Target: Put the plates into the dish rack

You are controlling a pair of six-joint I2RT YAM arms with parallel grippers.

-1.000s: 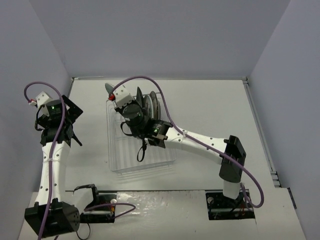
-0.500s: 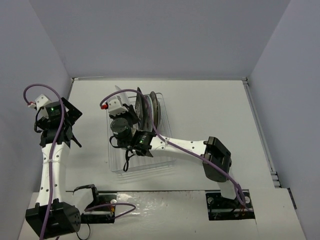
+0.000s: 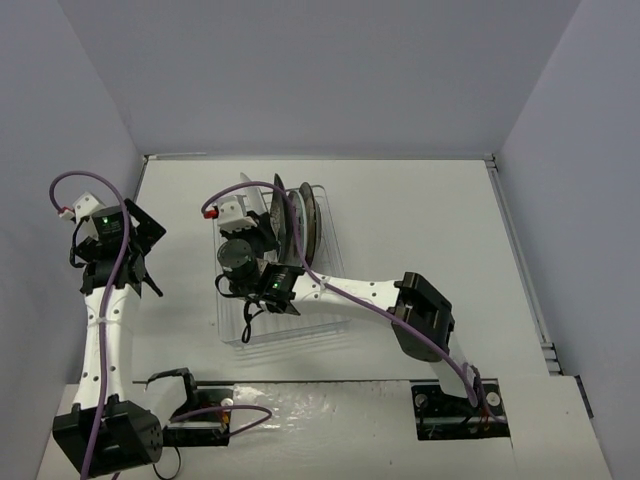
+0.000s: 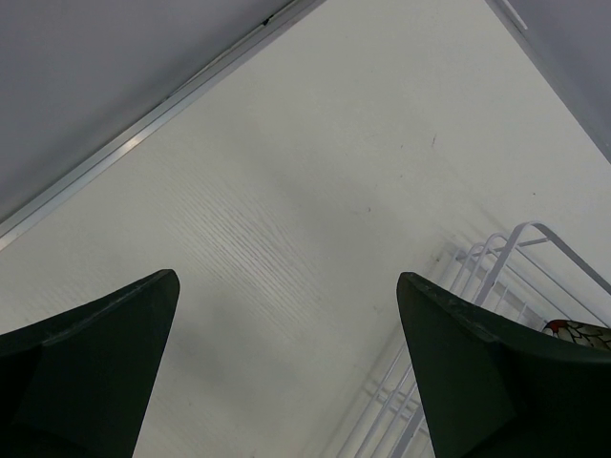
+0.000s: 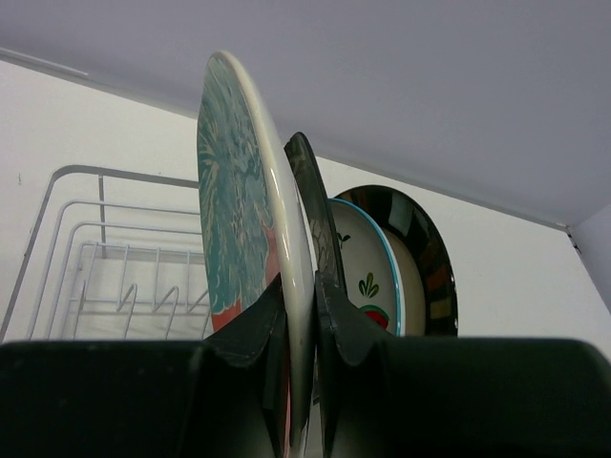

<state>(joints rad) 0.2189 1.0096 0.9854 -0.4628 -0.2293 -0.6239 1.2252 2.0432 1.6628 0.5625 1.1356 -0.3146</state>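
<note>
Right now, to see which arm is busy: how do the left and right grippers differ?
The left gripper is open and empty; the right gripper is shut on the rim of the teal-patterned plate. The left gripper is over the table beside the dish rack; the right gripper holds its plate upright at the rack. Both have dark fingers.

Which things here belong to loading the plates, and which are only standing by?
Job: teal-patterned plate, held by right gripper; black plate; watermelon plate; dark-rimmed plate; dish rack.
Not in use: left gripper, open; purple cables; table.
</note>
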